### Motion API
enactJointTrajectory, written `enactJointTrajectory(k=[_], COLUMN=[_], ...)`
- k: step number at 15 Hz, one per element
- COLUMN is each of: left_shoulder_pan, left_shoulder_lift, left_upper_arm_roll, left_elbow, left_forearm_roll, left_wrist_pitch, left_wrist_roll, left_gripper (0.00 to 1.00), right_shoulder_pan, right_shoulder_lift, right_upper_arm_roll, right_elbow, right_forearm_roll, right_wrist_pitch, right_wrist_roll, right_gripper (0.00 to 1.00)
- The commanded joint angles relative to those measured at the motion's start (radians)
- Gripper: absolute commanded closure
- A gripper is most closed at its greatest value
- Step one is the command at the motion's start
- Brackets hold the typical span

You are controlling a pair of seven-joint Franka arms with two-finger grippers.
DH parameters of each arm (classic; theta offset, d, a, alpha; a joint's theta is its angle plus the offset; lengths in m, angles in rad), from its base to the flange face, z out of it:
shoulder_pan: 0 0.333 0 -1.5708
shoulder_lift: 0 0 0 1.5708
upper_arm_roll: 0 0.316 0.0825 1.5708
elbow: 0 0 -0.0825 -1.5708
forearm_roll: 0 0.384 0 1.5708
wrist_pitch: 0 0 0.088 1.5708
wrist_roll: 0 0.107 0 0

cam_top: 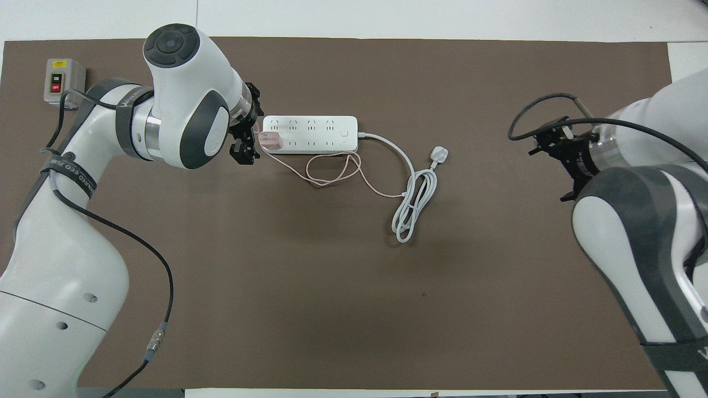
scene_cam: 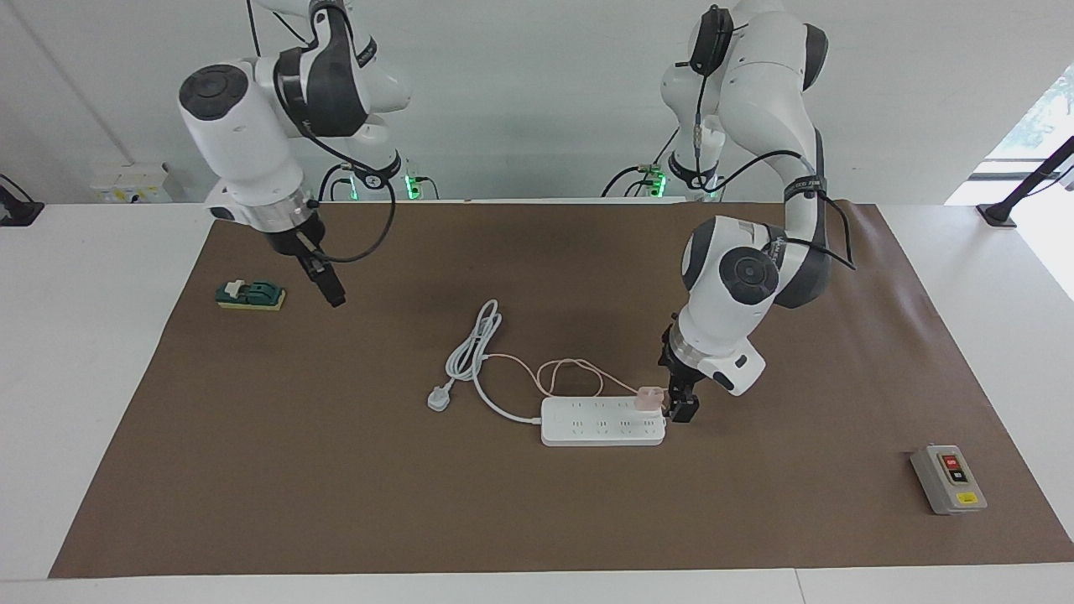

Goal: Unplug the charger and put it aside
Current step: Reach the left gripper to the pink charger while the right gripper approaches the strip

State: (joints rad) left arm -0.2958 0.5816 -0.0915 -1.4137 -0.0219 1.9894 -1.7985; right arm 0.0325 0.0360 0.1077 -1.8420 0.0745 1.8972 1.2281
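Jaws of the left gripper (scene_cam: 681, 408), seen from the facing camera, sit low at the end of the power strip (scene_cam: 602, 421) that points toward the left arm's end of the surface. They are right beside the charger (scene_cam: 648, 398), a small pale pink cube plugged into that end of the strip. They are not clamped on the charger but merely next to it. The left arm bends sharply down, its wrist tipped toward the strip. The charger's thin pink cable (scene_cam: 570, 373) loops on the brown mat (scene_cam: 336, 470), nearer to the robots than the strip. The strip's thick white cord (scene_cam: 480, 344) lies coiled toward the right arm's end, finishing in a white plug (scene_cam: 439, 399). The right gripper (scene_cam: 329, 283) hangs in the air beside a green and yellow block (scene_cam: 251, 295), where the arm waits; its jaws cannot be judged. A grey switch box (scene_cam: 948, 479) stands well apart at the left arm's end.

From the overhead camera, the left gripper (cam_top: 245, 145) meets the charger (cam_top: 270, 140) at the strip's (cam_top: 310, 134) end, with the arm's bulky wrist covering much of it. The pink cable (cam_top: 332, 168) curls nearer to the robots than the strip, crossing toward the white cord (cam_top: 412, 207) and its plug (cam_top: 439, 155). The switch box (cam_top: 63, 81) sits farther from the robots than the left arm's elbow. The right gripper (cam_top: 558, 149) hovers over bare mat (cam_top: 332, 304).
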Motion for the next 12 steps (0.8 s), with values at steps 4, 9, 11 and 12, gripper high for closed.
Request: enactJointTrajectory(k=[4, 9, 11, 12], left_shoulder_pan=[-0.039, -0.046, -0.046, -0.046], left_shoulder_lift=[0.018, 0.0, -0.002, -0.002], left_upper_arm_roll=[0.009, 0.007, 0.007, 0.007], left_elbow=[-0.013, -0.088, -0.088, -0.088], left_forearm_roll=[0.057, 0.057, 0.057, 0.057], left_wrist_pitch=[0.055, 0.115, 0.115, 0.118], left_wrist_roll=[-0.044, -0.05, -0.056, -0.064], left_gripper=[0.0, 0.0, 0.17, 0.35], right_shoulder_pan=[0.088, 0.159, 0.17, 0.175], right_shoulder_lift=[0.209, 0.483, 0.563, 0.59], right_upper_arm_roll=[-0.002, -0.003, -0.002, -0.002], right_elbow=[0.209, 0.541, 0.616, 0.627], right_forearm_roll=[0.162, 0.188, 0.208, 0.223], right_wrist_pitch=[0.065, 0.056, 0.083, 0.12], right_wrist_roll=[0.295, 0.439, 0.493, 0.519], right_gripper=[0.01, 0.01, 0.01, 0.01])
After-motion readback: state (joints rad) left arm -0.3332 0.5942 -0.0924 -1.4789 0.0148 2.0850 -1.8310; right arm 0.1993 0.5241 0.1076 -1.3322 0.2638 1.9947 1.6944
